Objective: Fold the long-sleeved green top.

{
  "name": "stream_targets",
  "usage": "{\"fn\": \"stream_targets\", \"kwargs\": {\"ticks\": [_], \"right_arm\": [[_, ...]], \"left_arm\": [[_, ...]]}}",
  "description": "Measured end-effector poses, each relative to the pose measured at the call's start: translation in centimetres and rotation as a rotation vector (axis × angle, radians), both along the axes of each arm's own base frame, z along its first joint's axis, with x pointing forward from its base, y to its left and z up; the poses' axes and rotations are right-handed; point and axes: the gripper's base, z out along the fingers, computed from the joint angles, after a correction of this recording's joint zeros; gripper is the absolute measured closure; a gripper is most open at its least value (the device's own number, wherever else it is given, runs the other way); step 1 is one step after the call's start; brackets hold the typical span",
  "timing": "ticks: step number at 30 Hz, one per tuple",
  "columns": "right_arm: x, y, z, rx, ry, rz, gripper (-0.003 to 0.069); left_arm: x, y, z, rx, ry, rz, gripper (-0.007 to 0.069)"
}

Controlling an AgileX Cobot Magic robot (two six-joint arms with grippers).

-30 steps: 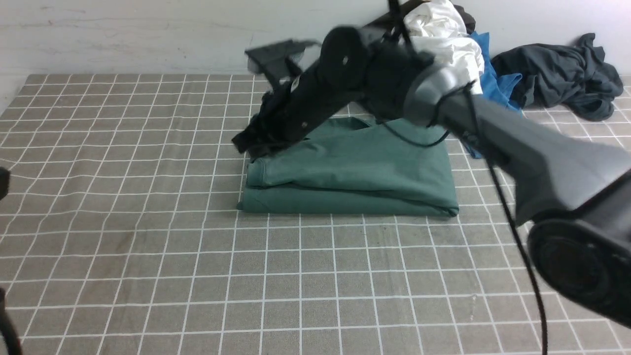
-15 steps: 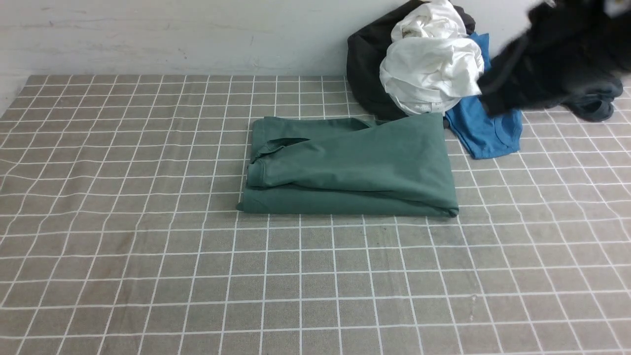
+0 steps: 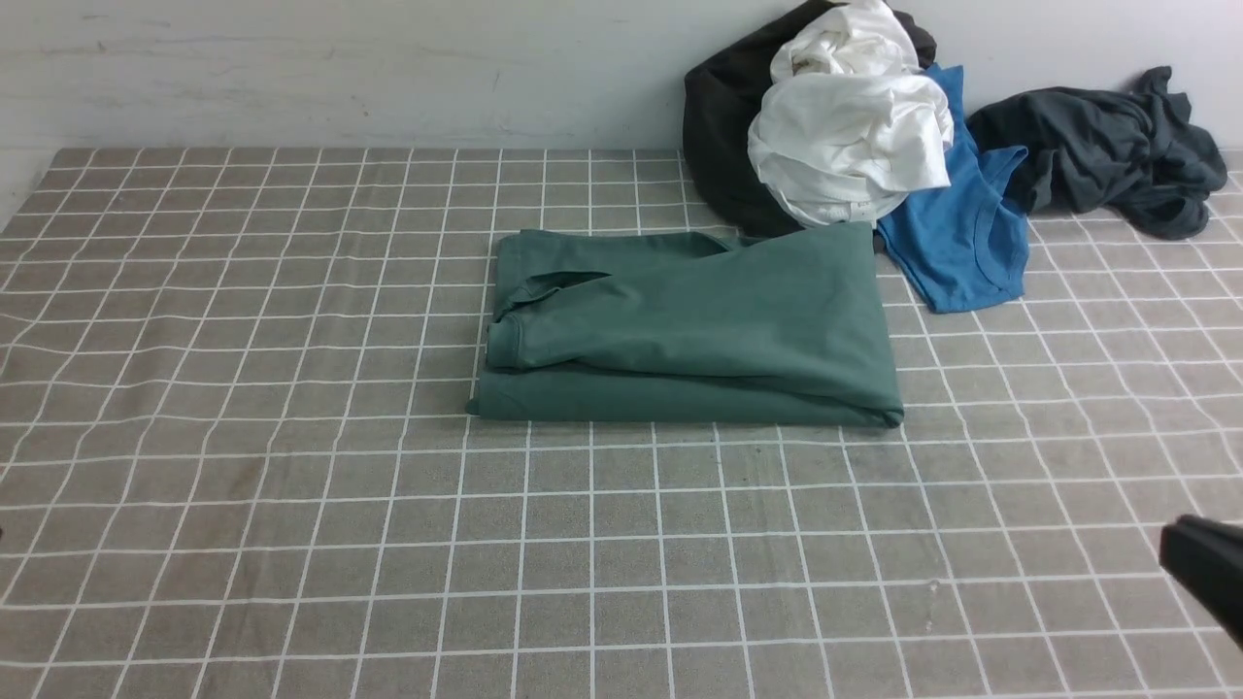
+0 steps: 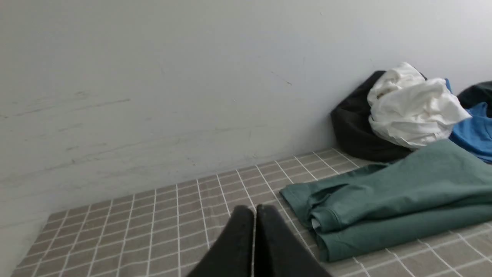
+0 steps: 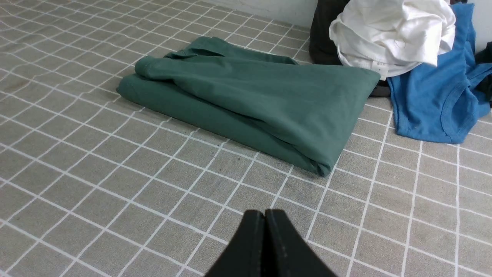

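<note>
We note the green top (image 3: 699,330) lying folded into a flat rectangle near the middle of the desk (image 3: 291,544), which is covered in a grey cloth with a white grid. One folded layer lies aslant over the lower one; a rolled edge shows at its left end. Its far right corner touches the pile of clothes against the back wall.

That pile: a white garment (image 3: 850,146) bunched on top of a black one (image 3: 719,146), with a blue shirt (image 3: 961,243) spread just to their right and reaching the grid cloth beside the green top. A dark grey garment (image 3: 1107,146) lies crumpled further right, against the wall (image 3: 340,68).

Left pincer (image 4: 254,219): clenched, fingertips pressed together, holding nothing, far to the left of the green top and apart from it. Right pincer (image 5: 264,223): also clenched and empty, over the near part of the desk, well apart from the green top's near right corner. In the front view only a dark piece of the right arm (image 3: 1209,573) shows at the lower right edge
</note>
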Motion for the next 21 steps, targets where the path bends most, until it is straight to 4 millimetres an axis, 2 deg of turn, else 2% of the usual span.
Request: {"fn": "stream_targets", "kwargs": {"ticks": [5,9,13,17,21], "right_arm": [[-2.0,-0.7,-1.2,0.106,-0.076,0.0,0.067],[-4.3,-1.4,-2.3,0.297,-0.155,0.018,0.067],[-4.6,-1.2,-2.7,0.401,-0.115,0.029,0.067],[-4.4,-1.2,-2.9,0.389,-0.101,0.024,0.067],[-4.0,-1.5,-3.4,0.239,-0.162,0.003,0.067]], "left_arm": [[-0.1,-0.3,-0.4,0.011,0.045,-0.032,0.0631],[-0.1,-0.5,-0.8,0.021,0.084,-0.059,0.0631],[-0.2,-0.6,-0.9,0.025,0.099,-0.071,0.0631],[-0.2,-0.7,-1.0,0.025,0.104,-0.075,0.0631],[-0.2,-0.7,-1.1,0.028,0.114,-0.081,0.0631]]}}
